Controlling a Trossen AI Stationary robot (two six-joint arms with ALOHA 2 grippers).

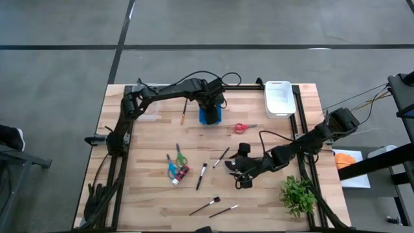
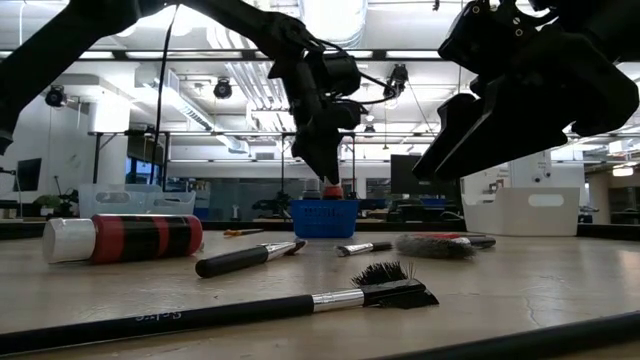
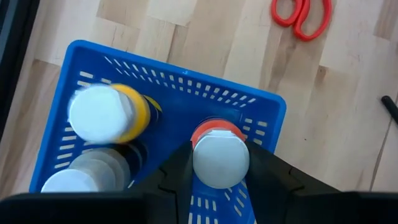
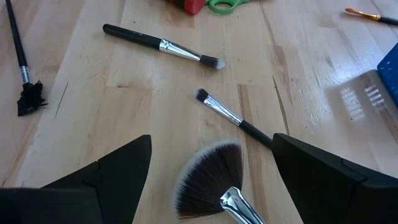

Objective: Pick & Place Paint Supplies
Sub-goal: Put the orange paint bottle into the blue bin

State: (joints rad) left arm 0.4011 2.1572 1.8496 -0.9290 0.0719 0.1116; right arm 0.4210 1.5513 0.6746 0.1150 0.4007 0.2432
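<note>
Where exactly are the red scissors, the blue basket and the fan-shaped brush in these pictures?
red scissors (image 1: 244,128): high view, on the crossing point just beside the handles.
blue basket (image 3: 186,84): left wrist view, on its slotted wall.
fan-shaped brush (image 4: 205,177): right wrist view, on the spread bristles.

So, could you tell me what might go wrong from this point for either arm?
The left gripper holds a red paint bottle over the blue basket; let go off-centre, it could catch the yellow bottle beside it and tip. The right gripper stands open over the fan brush; the thin flat handle could slip out, or the closing fingers might crush its bristles or nudge the small brush nearby.
</note>
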